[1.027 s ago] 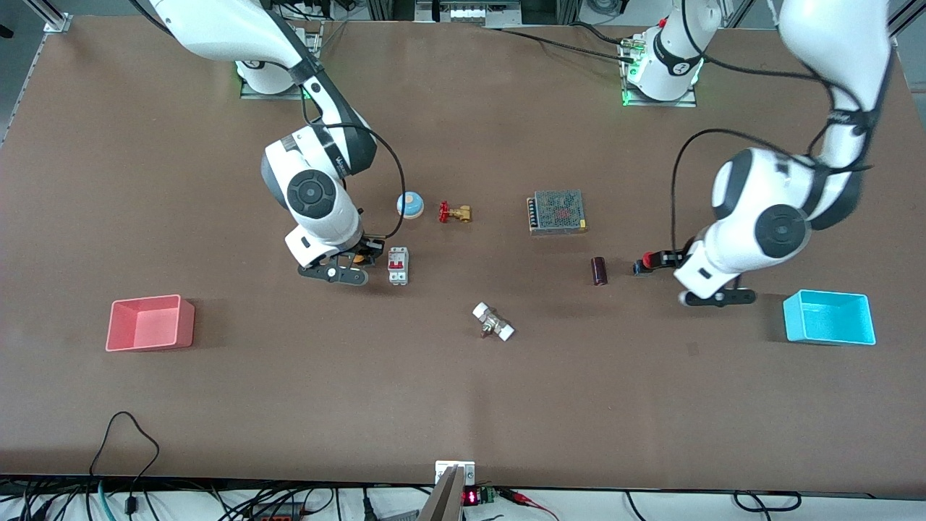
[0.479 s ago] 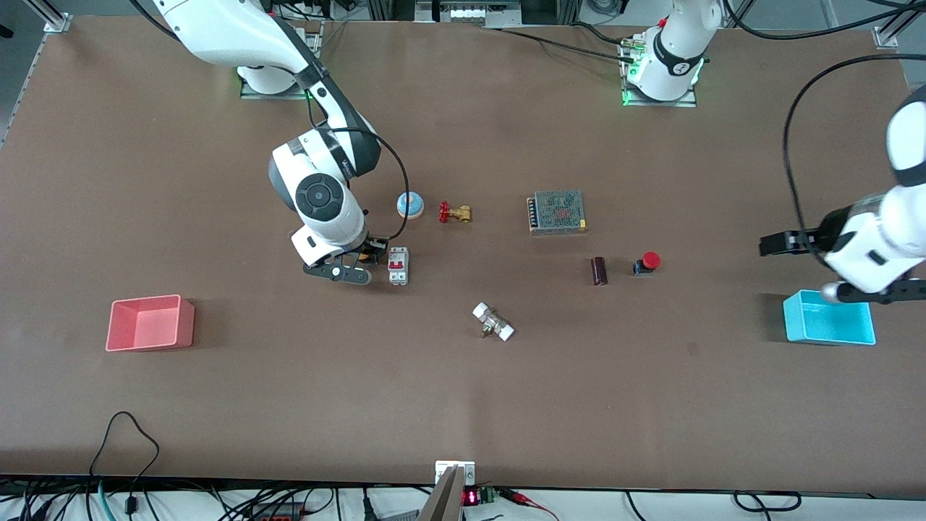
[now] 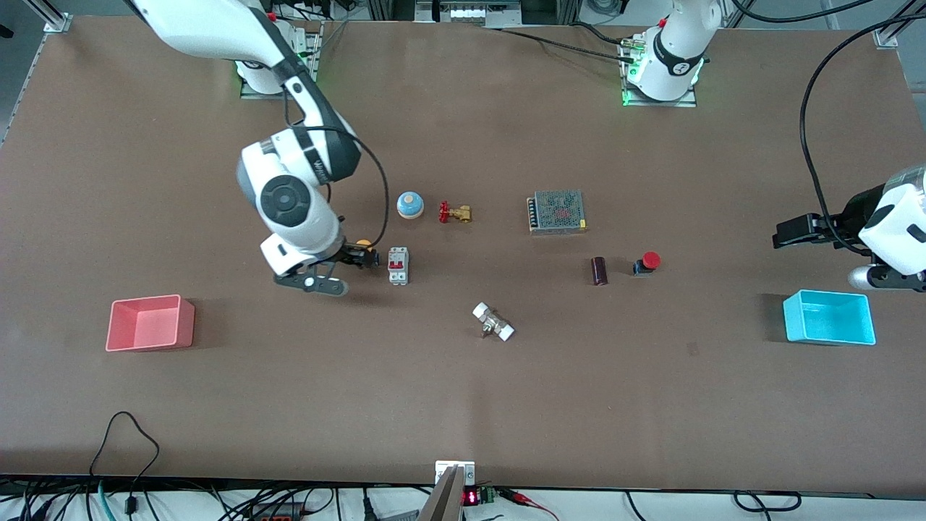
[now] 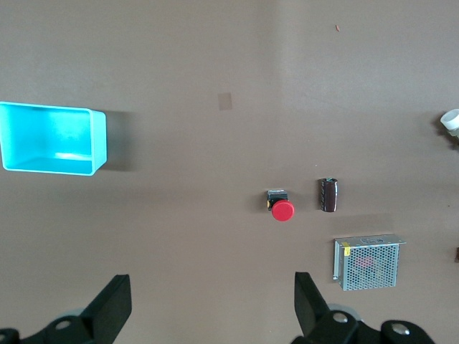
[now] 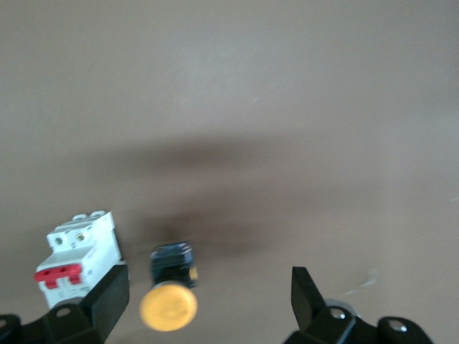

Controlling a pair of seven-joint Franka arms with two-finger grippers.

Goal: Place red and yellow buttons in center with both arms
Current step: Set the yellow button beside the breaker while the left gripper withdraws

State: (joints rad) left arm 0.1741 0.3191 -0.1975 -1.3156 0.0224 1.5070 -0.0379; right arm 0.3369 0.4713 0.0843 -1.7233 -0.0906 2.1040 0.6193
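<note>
Two buttons are seen on the counter (image 3: 463, 405) from the front: the red button (image 3: 649, 261) beside a dark cylinder (image 3: 598, 270), the yellow button (image 3: 364, 246) beside a white breaker (image 3: 397, 265). The left gripper (image 4: 208, 304) is shown with jaws parted, high over bare counter. The right gripper (image 5: 208, 297) is shown empty, jaws spread, just above the yellow button.

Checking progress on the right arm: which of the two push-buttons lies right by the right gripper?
The yellow button, beside the white circuit breaker, lies at the open right gripper. The red button sits apart, by the dark cylinder.
</note>
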